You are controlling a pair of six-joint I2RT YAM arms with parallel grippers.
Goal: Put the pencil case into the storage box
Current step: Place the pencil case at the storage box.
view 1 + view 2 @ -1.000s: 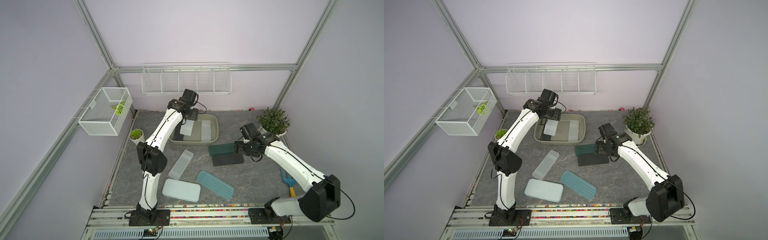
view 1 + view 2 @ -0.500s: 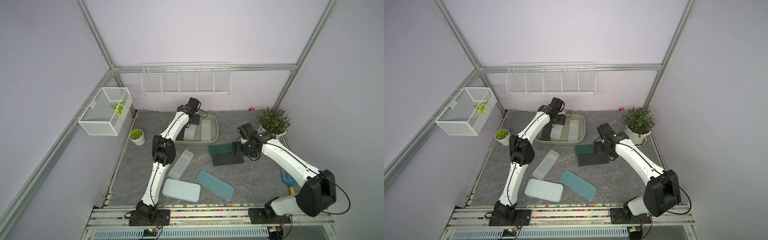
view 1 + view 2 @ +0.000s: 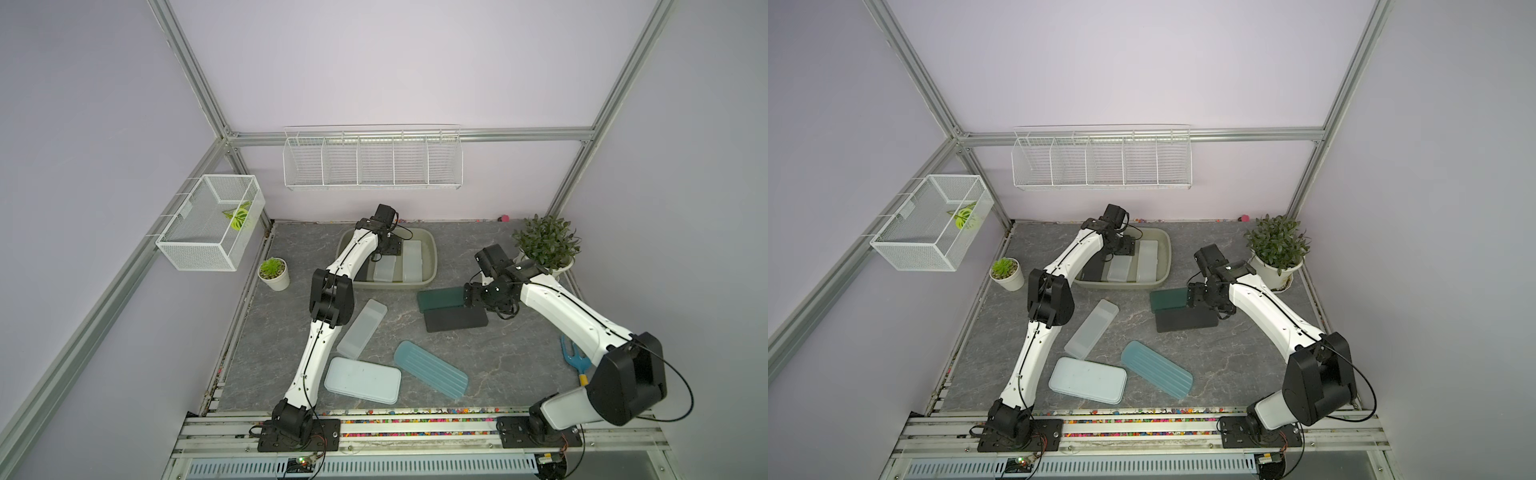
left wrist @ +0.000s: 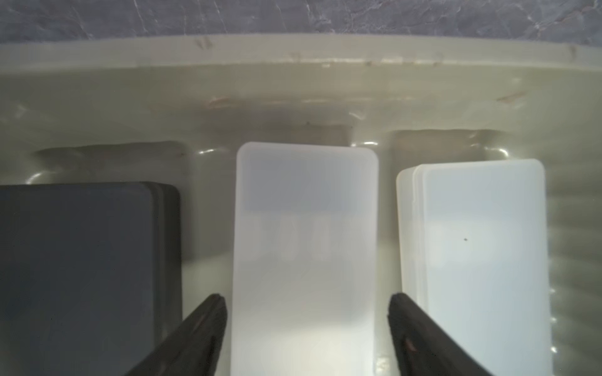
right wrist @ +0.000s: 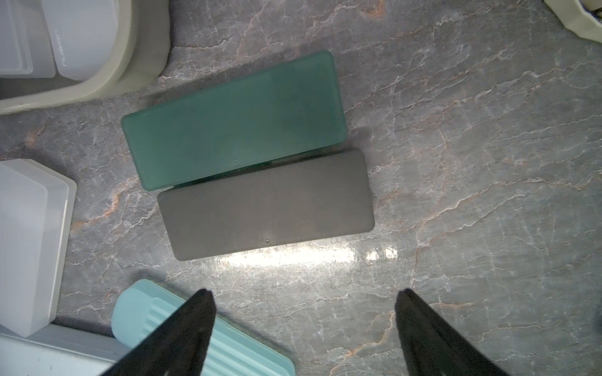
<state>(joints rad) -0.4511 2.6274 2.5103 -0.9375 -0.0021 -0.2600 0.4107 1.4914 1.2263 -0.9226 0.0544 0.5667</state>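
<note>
Three pencil cases are lying side by side in the olive storage box (image 3: 431, 266) at the upper middle of both top views: a dark case (image 4: 75, 260), a frosted white case (image 4: 304, 228) and a paler white case (image 4: 479, 260). The left claw (image 4: 307, 297) is hanging released over the frosted white case, its fingers standing just clear of its long edges, so that drop is looking finished. Five are waiting on the table (image 3: 498, 353): a green case (image 5: 234, 120), grey case (image 5: 265, 205), clear case (image 3: 362, 328), pale blue case (image 3: 362, 380) and ribbed teal case (image 3: 430, 370). The right claw (image 5: 305, 291) is hovering spread and empty near the green case and grey case.
</note>
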